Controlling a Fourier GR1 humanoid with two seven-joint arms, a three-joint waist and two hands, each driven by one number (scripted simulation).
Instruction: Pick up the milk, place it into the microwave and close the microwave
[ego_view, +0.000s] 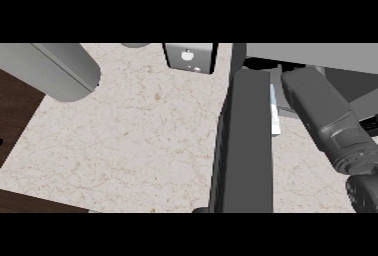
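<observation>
Head view: beige marbled counter (125, 135) fills centre and left, dark wood floor (18, 110) showing at 9 and 7 o'clock past its edge. Microwave door (244, 145) stands open, seen edge-on as a dark slab running from 12 down to 6 o'clock; microwave body (310, 52) grey at 1 o'clock. Right forearm (328, 125) comes across at 3 o'clock toward the cavity; its hand isn't visible, so can't tell grip. Light grey rounded object at 10 o'clock; left arm out of frame. Milk: pale blue-white strip just right of the door slab. Small grey panel (190, 57) at 12 o'clock on the counter's far edge.
</observation>
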